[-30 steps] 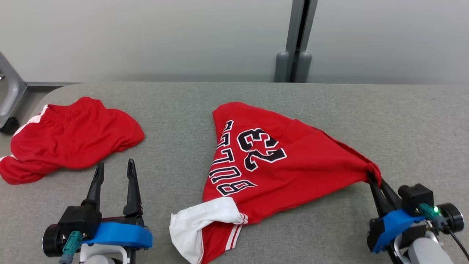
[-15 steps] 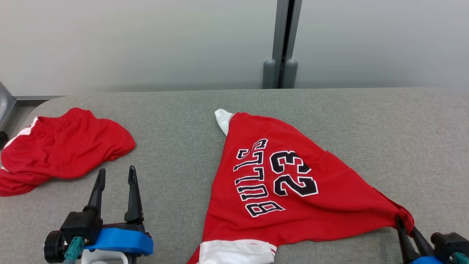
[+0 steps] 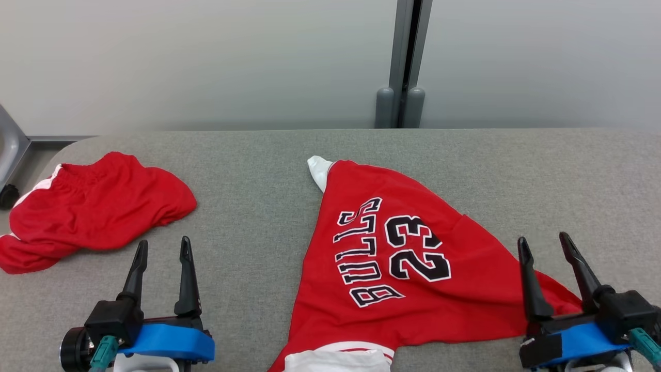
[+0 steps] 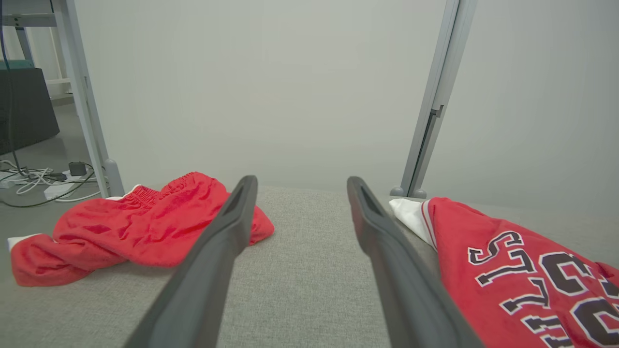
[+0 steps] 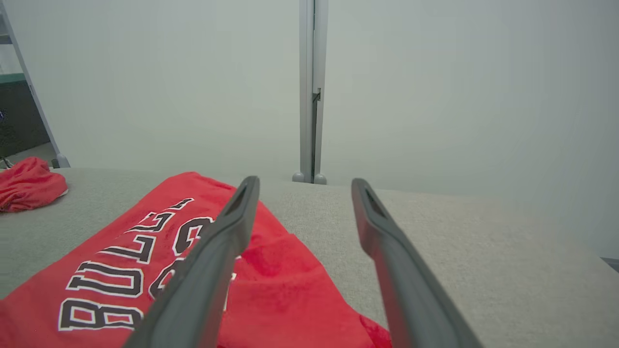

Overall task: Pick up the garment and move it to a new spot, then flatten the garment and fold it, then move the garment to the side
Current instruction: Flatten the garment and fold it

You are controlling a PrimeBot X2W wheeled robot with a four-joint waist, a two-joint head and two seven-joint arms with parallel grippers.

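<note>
Head view: a red Bulls jersey [image 3: 413, 274] with the number 23 lies spread on the grey desk [image 3: 258, 170], right of centre. Its lettering faces up and is turned sideways, and white shows at its far tip and its near edge. The right hand [image 3: 543, 238] stands over the jersey's right corner, its two dark fingers wide apart with nothing between them. In the right wrist view one finger crosses the red cloth and the other is over bare desk. The left hand [image 3: 162, 242] is also wide open and empty, above bare desk between the jersey and a crumpled pair of red shorts [image 3: 98, 206] at the desk's left end.
</note>
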